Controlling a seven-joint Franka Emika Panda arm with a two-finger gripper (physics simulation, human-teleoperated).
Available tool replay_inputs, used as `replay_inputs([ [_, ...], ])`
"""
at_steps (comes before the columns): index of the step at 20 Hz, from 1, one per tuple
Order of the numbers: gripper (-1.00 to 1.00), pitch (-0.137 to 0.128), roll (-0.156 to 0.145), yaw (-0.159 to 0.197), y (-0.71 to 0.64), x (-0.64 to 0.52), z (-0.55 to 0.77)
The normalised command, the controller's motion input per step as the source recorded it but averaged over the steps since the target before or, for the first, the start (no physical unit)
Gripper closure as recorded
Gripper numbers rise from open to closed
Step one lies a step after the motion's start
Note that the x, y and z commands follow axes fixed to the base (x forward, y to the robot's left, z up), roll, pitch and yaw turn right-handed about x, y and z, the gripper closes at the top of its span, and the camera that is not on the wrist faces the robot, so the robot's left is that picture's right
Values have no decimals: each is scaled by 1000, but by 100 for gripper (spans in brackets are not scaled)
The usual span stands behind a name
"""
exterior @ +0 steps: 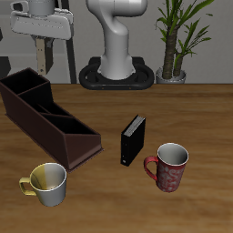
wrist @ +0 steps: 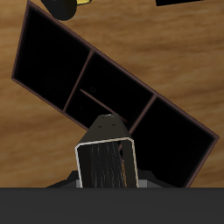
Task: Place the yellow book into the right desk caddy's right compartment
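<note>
Wrist view alone shows yellow book (wrist: 106, 164), seemingly gripped, over right desk caddy (wrist: 114, 87).

The yellow book (wrist: 107, 162) stands end-on over the right desk caddy (wrist: 114, 87); dark partitioned bays show below.

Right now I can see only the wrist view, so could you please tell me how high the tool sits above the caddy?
Observer: The tool hangs well clear above the right desk caddy, near its end farthest from the table's front edge.
Operator: Thank you. What stands by the caddy's other end?
Observer: A black book stands upright beside that end, apart from the caddy.
Operator: And are there mugs I should mind?
Observer: Two, both upright and nearer the front edge than the caddy: a red mug past the black book and a yellow-and-white mug before the caddy.
</note>
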Motion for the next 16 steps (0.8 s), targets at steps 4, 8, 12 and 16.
replay_inputs([
  [4, 100, -58, -33, -23, -419, -51, 103],
  [8, 100, 7, 32, -1, -140, -46, -14],
  [12, 100, -52, -48, -51, -337, -163, 110],
  [16, 100, -24, -66, -56, -182, -132, -38],
])
